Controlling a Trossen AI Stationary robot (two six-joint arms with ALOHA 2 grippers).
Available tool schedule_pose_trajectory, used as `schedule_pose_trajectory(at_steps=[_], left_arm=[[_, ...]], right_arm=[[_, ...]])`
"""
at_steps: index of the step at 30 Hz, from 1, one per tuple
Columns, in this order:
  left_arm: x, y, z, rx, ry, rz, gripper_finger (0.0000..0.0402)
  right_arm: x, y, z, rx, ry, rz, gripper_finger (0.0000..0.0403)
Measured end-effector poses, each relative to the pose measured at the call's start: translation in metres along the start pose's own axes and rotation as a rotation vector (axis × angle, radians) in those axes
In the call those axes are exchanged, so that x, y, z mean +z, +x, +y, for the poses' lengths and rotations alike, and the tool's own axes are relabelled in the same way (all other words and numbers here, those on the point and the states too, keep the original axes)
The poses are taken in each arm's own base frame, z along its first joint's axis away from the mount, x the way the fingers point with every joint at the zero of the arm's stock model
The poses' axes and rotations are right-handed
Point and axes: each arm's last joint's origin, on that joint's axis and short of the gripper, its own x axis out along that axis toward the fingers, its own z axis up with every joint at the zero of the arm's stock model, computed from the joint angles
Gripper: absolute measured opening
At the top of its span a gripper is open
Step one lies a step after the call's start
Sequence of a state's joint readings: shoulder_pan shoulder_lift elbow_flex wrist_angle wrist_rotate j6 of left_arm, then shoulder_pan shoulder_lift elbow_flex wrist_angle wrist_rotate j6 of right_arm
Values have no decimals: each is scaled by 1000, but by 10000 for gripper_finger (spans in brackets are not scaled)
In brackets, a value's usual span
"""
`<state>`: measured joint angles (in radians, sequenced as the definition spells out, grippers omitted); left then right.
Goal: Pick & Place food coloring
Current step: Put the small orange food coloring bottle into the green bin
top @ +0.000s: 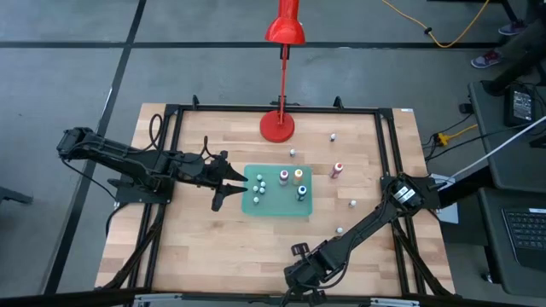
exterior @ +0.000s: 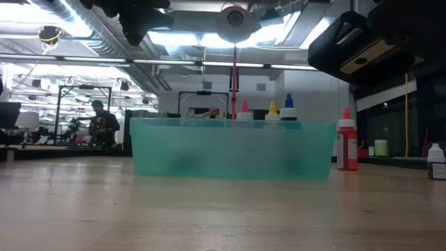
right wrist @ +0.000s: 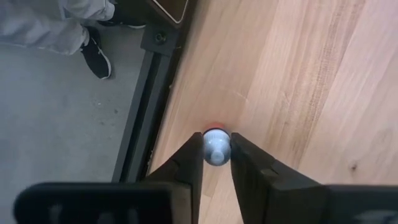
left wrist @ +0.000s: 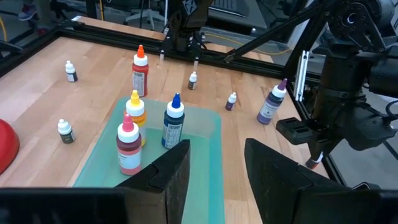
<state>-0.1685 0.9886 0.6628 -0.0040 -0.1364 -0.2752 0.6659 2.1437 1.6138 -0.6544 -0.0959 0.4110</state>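
Right pincer [right wrist: 216, 163] is down at the near edge of the surface [top: 205, 247], and its two fingers are pressed against either side of one tiny food coloring bottle [right wrist: 216, 148] with a pale round cap, so it's clamped on that one right beside the black frame rail [right wrist: 144, 118]. Left pincer [top: 223, 183] hangs just left of the teal tray [top: 277, 205], fingers parted with nothing between them.

The tray sits mid-surface and already has a few bottles standing in it: pink-capped [left wrist: 129, 147], yellow-capped [left wrist: 135, 114] and blue-capped [left wrist: 173, 121], plus some small white-capped ones. More bottles are scattered on the wood to the right of the tray, including a red one with an orange tip [left wrist: 140, 71] and a purple one [left wrist: 270, 104]. Red lamp [top: 280, 72] stands at the far side. Someone's shoe [right wrist: 97, 55] and grey trouser leg show on the floor beside the rail.
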Motion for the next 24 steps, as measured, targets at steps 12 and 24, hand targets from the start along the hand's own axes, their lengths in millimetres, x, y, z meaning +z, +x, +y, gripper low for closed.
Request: schedule_pose_trajectory(at_steps=[12, 24], left_arm=[[0, 0, 0, 0, 0, 0, 149], [0, 0, 0, -7, 0, 2, 150]], right_arm=[[5, -18, -17, -32, 20, 61, 67], [40, -103, -60, -151, 0, 58, 68]])
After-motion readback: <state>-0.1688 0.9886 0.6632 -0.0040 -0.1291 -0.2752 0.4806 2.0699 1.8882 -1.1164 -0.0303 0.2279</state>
